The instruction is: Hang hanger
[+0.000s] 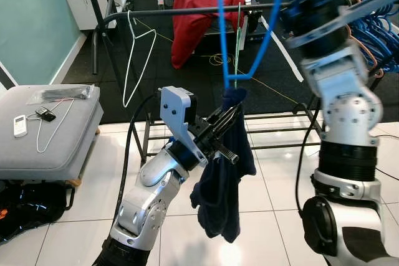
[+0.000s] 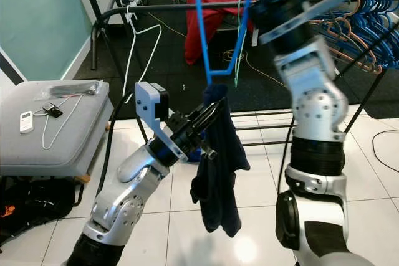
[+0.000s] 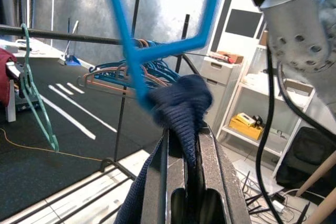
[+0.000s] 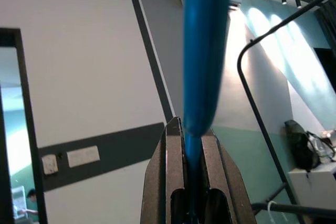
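the right hand (image 4: pixel 189 192) pinches the blue hanger (image 1: pixel 249 42) high above the black rail (image 1: pixel 187 10). the left hand (image 1: pixel 225 130) clamps the navy garment (image 1: pixel 219 191) close by the hanger's lower corner, over open white floor (image 1: pixel 268 216).

Grey bench (image 1: pixel 68 147) at nine o'clock carries a white remote (image 1: pixel 20 125), wire hanger (image 1: pixel 48 130) and dark bundle (image 1: pixel 61 94)
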Controlling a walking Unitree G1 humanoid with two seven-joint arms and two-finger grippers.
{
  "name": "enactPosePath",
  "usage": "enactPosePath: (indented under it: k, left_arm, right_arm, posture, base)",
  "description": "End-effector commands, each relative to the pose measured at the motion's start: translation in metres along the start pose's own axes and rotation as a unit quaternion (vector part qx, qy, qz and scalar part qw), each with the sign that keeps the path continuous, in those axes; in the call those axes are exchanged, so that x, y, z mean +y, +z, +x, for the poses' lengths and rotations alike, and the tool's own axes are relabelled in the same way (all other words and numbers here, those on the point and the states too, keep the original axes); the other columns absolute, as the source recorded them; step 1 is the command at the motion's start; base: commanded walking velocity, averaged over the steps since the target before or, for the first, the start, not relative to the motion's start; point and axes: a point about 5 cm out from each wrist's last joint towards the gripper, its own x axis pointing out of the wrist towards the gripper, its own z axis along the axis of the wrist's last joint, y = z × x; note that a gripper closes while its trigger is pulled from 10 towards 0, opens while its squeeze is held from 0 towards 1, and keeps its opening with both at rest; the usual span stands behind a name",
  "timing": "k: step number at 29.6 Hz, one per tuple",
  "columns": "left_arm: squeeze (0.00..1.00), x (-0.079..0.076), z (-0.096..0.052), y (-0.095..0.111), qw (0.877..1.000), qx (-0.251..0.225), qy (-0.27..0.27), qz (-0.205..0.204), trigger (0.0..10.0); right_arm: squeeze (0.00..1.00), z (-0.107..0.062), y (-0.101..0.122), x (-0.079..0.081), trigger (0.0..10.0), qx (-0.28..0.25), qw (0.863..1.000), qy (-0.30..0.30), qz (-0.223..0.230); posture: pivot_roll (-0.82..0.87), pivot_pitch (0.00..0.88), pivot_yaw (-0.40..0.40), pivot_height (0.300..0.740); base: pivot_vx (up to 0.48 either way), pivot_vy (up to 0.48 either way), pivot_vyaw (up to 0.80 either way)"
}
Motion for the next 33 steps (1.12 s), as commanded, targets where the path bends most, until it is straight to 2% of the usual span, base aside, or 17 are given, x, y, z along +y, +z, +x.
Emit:
enactPosePath:
  k: [1, 3, 5, 7, 10, 12, 14, 17, 19, 24, 25, 28, 29, 30, 31, 32, 33]
  left_arm:
    - [0.00, 0.001, 0.001, 0.004, 1.000, -0.015, 0.005, -0.005, 0.0]
    - [0.00, 0.001, 0.002, 0.004, 1.000, -0.017, 0.004, -0.008, 0.0]
    - [0.00, 0.001, 0.002, 0.004, 1.000, -0.017, 0.004, -0.008, 0.0]
    - [0.00, -0.002, 0.003, 0.002, 1.000, -0.016, 0.001, -0.015, 0.0]
    - [0.00, -0.005, 0.003, 0.000, 1.000, -0.016, -0.004, -0.024, 0.0]
    - [0.00, -0.006, 0.004, 0.000, 0.999, -0.017, -0.006, -0.027, 0.0]
    - [0.00, -0.009, 0.006, 0.002, 0.999, -0.021, -0.015, -0.031, 0.0]
    - [0.00, -0.009, 0.005, 0.003, 0.999, -0.019, -0.024, -0.030, 0.0]
    - [0.00, -0.006, 0.000, 0.002, 0.999, -0.008, -0.027, -0.021, 0.0]
    - [0.00, -0.004, -0.003, 0.002, 0.999, -0.003, -0.027, -0.017, 0.0]
    - [0.00, 0.000, -0.012, 0.000, 0.999, 0.015, -0.033, -0.010, 0.0]
    - [0.00, 0.000, -0.012, 0.000, 0.999, 0.015, -0.033, -0.010, 0.0]
    - [0.00, 0.010, -0.026, -0.002, 0.998, 0.049, -0.030, 0.016, 0.0]
    - [0.00, 0.032, -0.043, -0.002, 0.994, 0.092, 0.007, 0.062, 0.0]
    - [0.00, 0.057, -0.058, -0.001, 0.983, 0.134, 0.061, 0.113, 0.0]
    - [0.00, 0.057, -0.058, -0.001, 0.983, 0.134, 0.061, 0.113, 0.0]
    - [0.00, 0.077, -0.070, 0.002, 0.969, 0.159, 0.110, 0.154, 0.0]
  right_arm:
    - [0.00, -0.007, -0.044, 0.004, 0.0, 0.067, 0.996, -0.027, -0.044]
    - [0.00, -0.011, -0.067, 0.010, 0.0, 0.097, 0.992, -0.033, -0.067]
    - [0.00, -0.011, -0.070, 0.011, 0.0, 0.099, 0.992, -0.034, -0.069]
    - [0.00, -0.011, -0.078, 0.012, 0.0, 0.077, 0.995, -0.064, -0.008]
    - [0.00, -0.011, -0.088, 0.012, 0.0, 0.065, 0.993, -0.091, 0.023]
    - [0.00, -0.011, -0.093, 0.012, 0.0, 0.070, 0.993, -0.094, 0.018]
    - [0.00, -0.017, -0.104, 0.008, 0.0, 0.108, 0.988, -0.090, -0.058]
    - [0.00, -0.020, -0.103, 0.002, 0.0, 0.123, 0.983, -0.095, -0.103]
    - [0.00, -0.023, -0.091, -0.012, 0.0, 0.119, 0.977, -0.115, -0.134]
    - [0.00, -0.025, -0.086, -0.017, 0.0, 0.112, 0.975, -0.126, -0.148]
    - [0.00, -0.029, -0.068, -0.033, 0.0, 0.099, 0.966, -0.154, -0.183]
    - [0.00, -0.029, -0.068, -0.033, 0.0, 0.099, 0.966, -0.154, -0.183]
    - [0.00, -0.037, -0.044, -0.050, 0.0, 0.087, 0.953, -0.185, -0.223]
    - [0.00, -0.048, -0.027, -0.063, 0.0, 0.090, 0.942, -0.205, -0.251]
    - [0.00, -0.059, -0.019, -0.070, 0.0, 0.100, 0.934, -0.216, -0.266]
    - [0.00, -0.059, -0.019, -0.070, 0.0, 0.100, 0.934, -0.216, -0.266]
    - [0.00, -0.067, -0.021, -0.072, 0.0, 0.114, 0.932, -0.222, -0.262]
  posture:
    - [-0.12, 0.101, 0.026, 0.740]
    - [-0.12, 0.101, 0.026, 0.740]
    - [-0.12, 0.101, 0.026, 0.740]
    - [-0.11, 0.102, 0.025, 0.740]
    - [-0.11, 0.097, 0.023, 0.740]
    - [-0.11, 0.097, 0.023, 0.740]
    - [-0.11, 0.095, 0.020, 0.740]
    - [-0.11, 0.093, 0.020, 0.740]
    - [-0.11, 0.092, 0.019, 0.740]
    - [-0.11, 0.092, 0.019, 0.740]
    - [-0.11, 0.091, 0.022, 0.740]
    - [-0.11, 0.091, 0.022, 0.740]
    - [-0.11, 0.093, 0.024, 0.740]
    - [-0.11, 0.100, 0.025, 0.740]
    - [-0.11, 0.103, 0.028, 0.740]
    - [-0.11, 0.103, 0.028, 0.740]
    - [-0.11, 0.106, 0.030, 0.740]
  base:
    - [0.000, 0.000, 0.00]
    - [0.000, 0.000, 0.00]
    - [0.000, 0.000, 0.00]
    - [0.000, 0.000, 0.00]
    - [0.000, 0.000, 0.00]
    - [0.000, 0.000, 0.00]
    - [0.000, 0.000, 0.00]
    - [0.000, 0.000, 0.00]
    - [0.000, 0.000, 0.00]
    - [0.000, 0.000, 0.00]
    - [0.000, 0.000, 0.00]
    - [0.000, 0.000, 0.00]
    - [0.000, 0.000, 0.00]
    - [0.000, 0.000, 0.00]
    - [0.000, 0.000, 0.00]
    - [0.000, 0.000, 0.00]
    - [0.000, 0.000, 0.00]
